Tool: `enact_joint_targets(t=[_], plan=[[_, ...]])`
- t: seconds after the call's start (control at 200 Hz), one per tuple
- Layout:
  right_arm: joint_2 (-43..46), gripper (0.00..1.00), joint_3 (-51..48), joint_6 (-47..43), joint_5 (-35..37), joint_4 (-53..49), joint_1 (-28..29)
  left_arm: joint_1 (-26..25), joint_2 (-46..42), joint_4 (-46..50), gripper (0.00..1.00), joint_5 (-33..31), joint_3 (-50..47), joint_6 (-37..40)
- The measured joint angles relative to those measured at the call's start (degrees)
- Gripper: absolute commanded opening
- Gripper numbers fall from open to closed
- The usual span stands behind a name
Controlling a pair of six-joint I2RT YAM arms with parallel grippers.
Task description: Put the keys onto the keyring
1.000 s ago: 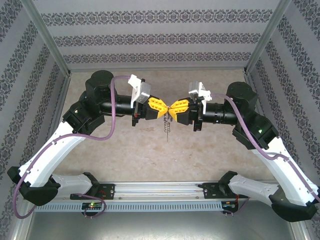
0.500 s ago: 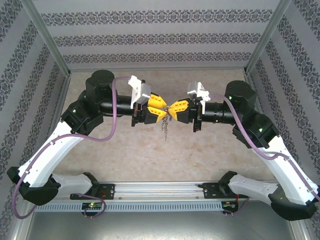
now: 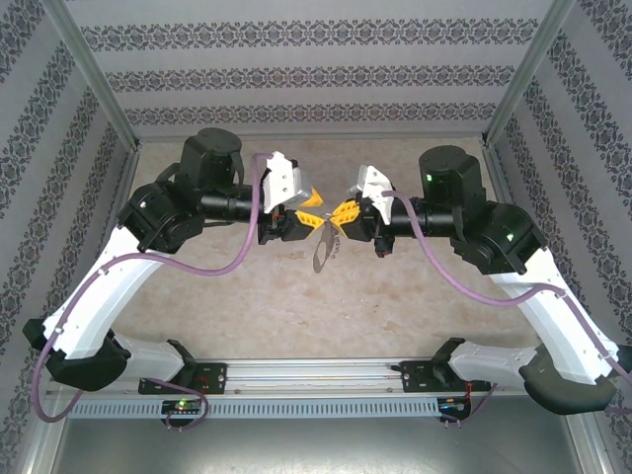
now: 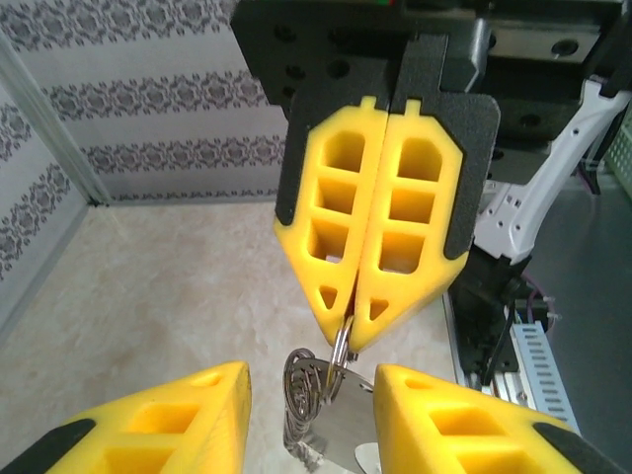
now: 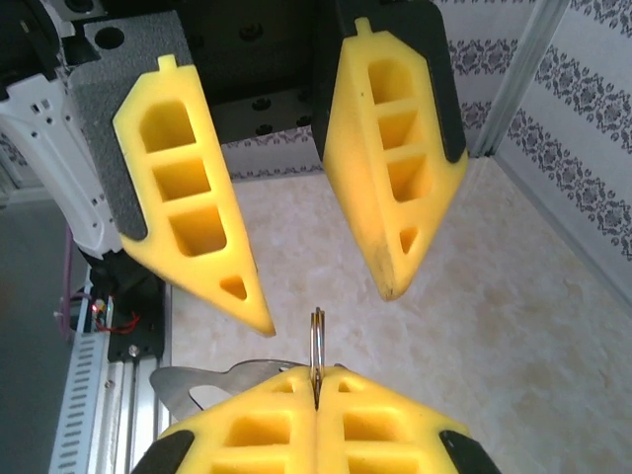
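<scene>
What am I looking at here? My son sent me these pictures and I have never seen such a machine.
It is a robot with two arms bolted at the near edge of a beige table. The wide picture looks down from above and behind: the left arm is on the left, the right arm on the right. The other two pictures come from a small camera on each wrist, so each shows its own yellow jaws at the bottom and the other arm's jaws at the top. The right jaws are shut on a thin metal ring. A small bunch of metal rings with a flat metal piece hangs from it above the table. The left jaws stand open facing it, holding nothing.
</scene>
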State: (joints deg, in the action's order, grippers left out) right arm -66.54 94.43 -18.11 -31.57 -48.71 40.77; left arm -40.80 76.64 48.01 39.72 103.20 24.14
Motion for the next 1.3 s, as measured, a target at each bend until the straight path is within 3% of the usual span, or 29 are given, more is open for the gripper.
enact_joint_targets(t=[0.585, 0.789, 0.979, 1.109, 1.304], plan=[[-2.75, 0.0, 2.32, -4.66, 0.74, -4.28, 0.74, -0.87, 1.53, 2.45, 0.17, -0.79, 0.55, 1.81], [-2.75, 0.0, 2.36, -4.63, 0.96, -4.28, 0.74, -0.94, 1.53, 2.67, 0.0, -0.15, 0.55, 1.81], [-2.67, 0.0, 2.38, -4.63, 1.16, -4.31, 0.74, -0.94, 1.53, 2.64, 0.0, 0.42, 0.55, 1.53], [-2.16, 0.12, 2.29, -4.48, 1.14, -4.24, 0.74, -0.94, 1.44, 1.92, 0.0, 1.31, 0.28, 0.48], [-0.17, 0.14, 0.94, -2.78, -0.2, -3.13, -0.28, -0.83, 0.35, -1.99, 0.0, 3.48, -2.16, -2.25]])
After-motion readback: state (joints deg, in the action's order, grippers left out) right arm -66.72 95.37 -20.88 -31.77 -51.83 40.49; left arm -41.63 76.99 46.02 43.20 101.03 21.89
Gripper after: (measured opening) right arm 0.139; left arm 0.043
